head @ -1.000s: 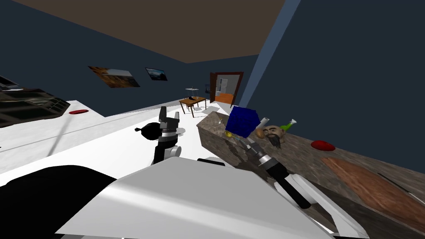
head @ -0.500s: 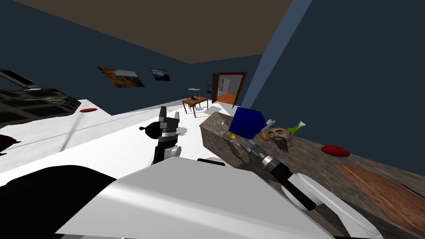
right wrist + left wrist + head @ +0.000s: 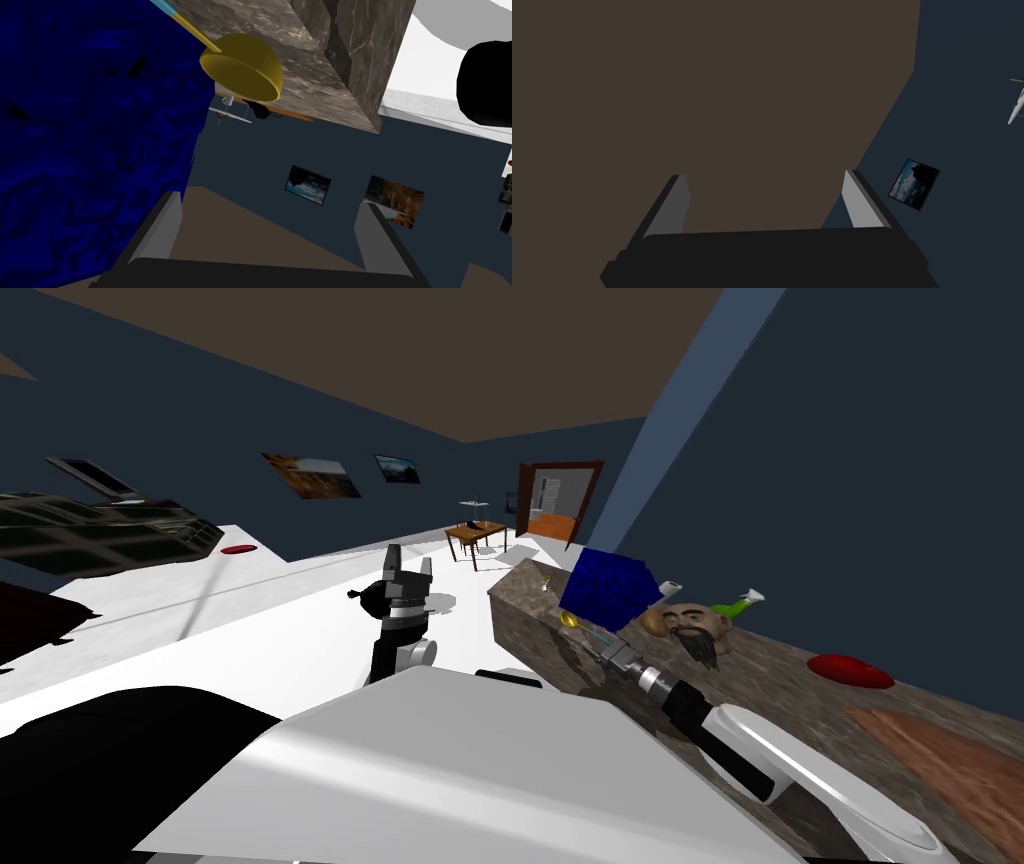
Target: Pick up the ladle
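Right pincer spread, empty, short of yellow-bowl blue-handled ladle near end edge of grey-brown stone worktop; only your view swung, grasp pending.

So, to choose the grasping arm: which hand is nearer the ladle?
Right. The right hand is open just short of the ladle on the counter; the left hand is raised beside the counter, farther off.

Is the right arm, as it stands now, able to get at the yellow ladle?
Probably yes. The right gripper is open and the ladle lies ahead of it on the stone counter, nothing between them. But the blue box stands close beside its handle and may crowd one finger.
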Tool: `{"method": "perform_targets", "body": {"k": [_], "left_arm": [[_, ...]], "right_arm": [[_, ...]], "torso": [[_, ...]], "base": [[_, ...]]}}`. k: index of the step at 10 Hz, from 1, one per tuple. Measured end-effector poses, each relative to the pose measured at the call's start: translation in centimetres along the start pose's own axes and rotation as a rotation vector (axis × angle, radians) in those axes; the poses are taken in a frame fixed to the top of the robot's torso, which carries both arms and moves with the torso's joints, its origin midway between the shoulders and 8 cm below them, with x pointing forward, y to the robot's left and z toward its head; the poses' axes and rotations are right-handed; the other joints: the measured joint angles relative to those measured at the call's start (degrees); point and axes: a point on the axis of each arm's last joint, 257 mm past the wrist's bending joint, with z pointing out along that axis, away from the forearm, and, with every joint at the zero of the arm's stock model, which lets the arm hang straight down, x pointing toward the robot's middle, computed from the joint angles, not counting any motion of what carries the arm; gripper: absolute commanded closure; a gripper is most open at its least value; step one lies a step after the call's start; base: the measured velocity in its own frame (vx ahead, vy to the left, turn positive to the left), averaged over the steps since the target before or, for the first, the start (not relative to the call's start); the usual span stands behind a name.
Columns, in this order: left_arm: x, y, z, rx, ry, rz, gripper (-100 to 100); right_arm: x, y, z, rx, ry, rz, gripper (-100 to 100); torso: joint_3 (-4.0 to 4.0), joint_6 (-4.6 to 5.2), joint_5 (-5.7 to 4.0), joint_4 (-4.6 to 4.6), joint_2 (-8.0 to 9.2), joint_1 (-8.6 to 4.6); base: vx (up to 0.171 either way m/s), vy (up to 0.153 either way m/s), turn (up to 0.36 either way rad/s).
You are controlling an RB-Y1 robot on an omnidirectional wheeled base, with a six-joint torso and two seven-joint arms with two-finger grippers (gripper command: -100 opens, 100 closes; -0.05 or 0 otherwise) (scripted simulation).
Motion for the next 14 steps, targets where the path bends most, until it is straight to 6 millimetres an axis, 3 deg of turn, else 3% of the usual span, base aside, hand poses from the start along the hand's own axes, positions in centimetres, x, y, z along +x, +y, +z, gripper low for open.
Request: {"method": "perform_targets", "body": {"k": [6, 10, 14], "left_arm": [[0.0, 0.0, 0.0, 0.000, 0.000, 0.000, 0], [0.0, 0.0, 0.0, 0.000, 0.000, 0.000, 0], [0.0, 0.0, 0.0, 0.000, 0.000, 0.000, 0]], "right_arm": [[4.0, -0.9, -1.2, -0.079, 0.146, -0.236, -100], [7.8, -2.1, -3.3, -0.158, 0.269, -0.431, -100], [10.2, -3.4, -4.9, -0.238, 0.363, -0.593, -100]], "torso": [[-0.02, 0.00, 0.00, -0.01, -0.03, -0.01], [-0.07, 0.01, 0.00, -0.03, -0.12, 0.00], [-0.02, 0.03, -0.01, -0.01, -0.04, -0.05]], "base": [[0.027, 0.054, 0.083], [0.043, 0.053, 0.081], [0.034, 0.046, 0.078]]}}
